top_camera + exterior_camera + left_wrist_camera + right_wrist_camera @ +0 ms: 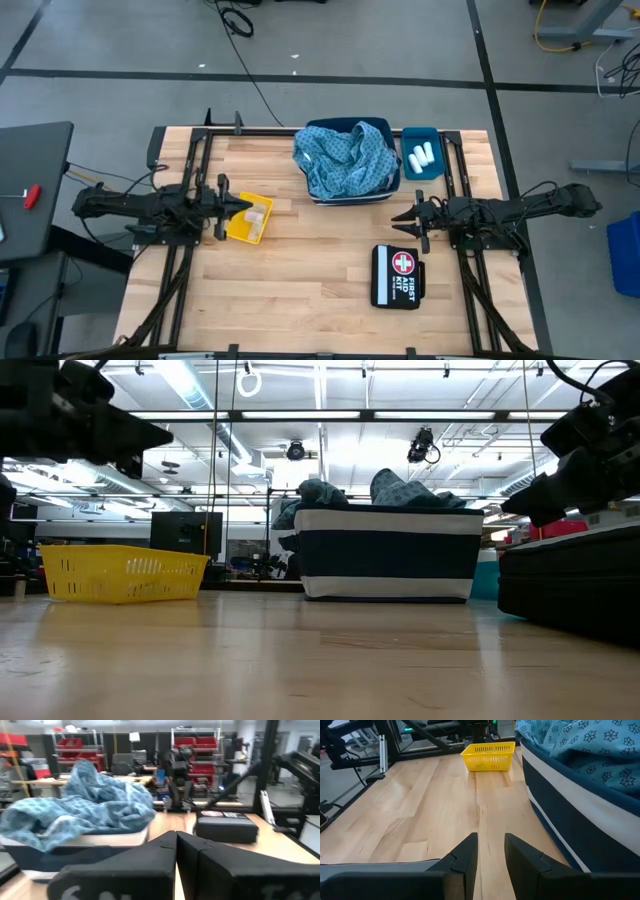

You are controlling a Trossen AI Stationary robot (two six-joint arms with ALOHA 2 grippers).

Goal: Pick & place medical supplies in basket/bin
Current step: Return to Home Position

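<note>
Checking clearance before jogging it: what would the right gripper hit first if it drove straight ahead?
Likely the yellow basket, dead ahead of the right gripper across bare tabletop. The striped bin of blue cloth lies close beside that line; depth is hard to judge.

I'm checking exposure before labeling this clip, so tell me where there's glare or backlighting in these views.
Low view: ceiling strip lights glare behind the striped laundry bin and yellow basket, leaving both backlit; the tabletop reflects them. High view: even light, no hot spots. Right wrist view: soft sheen on the tabletop.
</note>
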